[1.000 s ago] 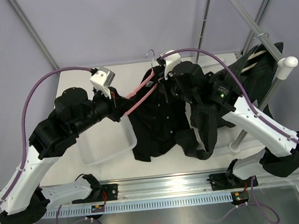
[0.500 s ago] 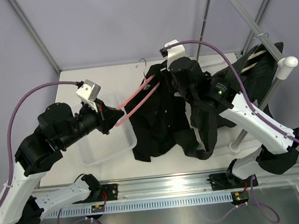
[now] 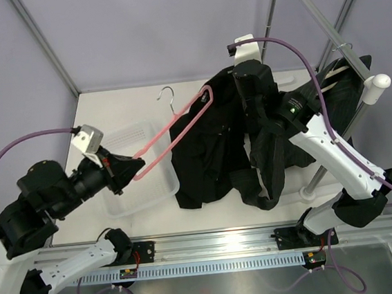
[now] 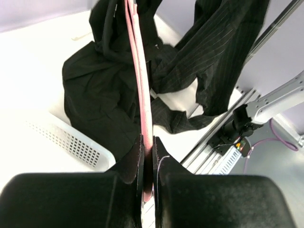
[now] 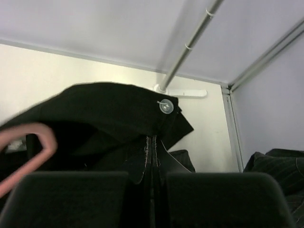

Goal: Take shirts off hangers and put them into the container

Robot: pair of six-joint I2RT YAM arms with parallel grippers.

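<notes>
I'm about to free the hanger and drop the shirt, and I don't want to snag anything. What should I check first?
1. Left gripper clamped on the pink hanger: ok, the jaws are shut on its near end.
2. Right gripper holding the black shirt: ok, it is pinched on fabric near a button.
3. Hanger clear of the shirt: cannot tell, its far end overlaps the shirt's top edge.
4. Shirt over the basket: not ok, it drapes onto the table beside the basket.
5. Second shirt handled: not ok, the pinstriped shirt hangs off to the right.
</notes>
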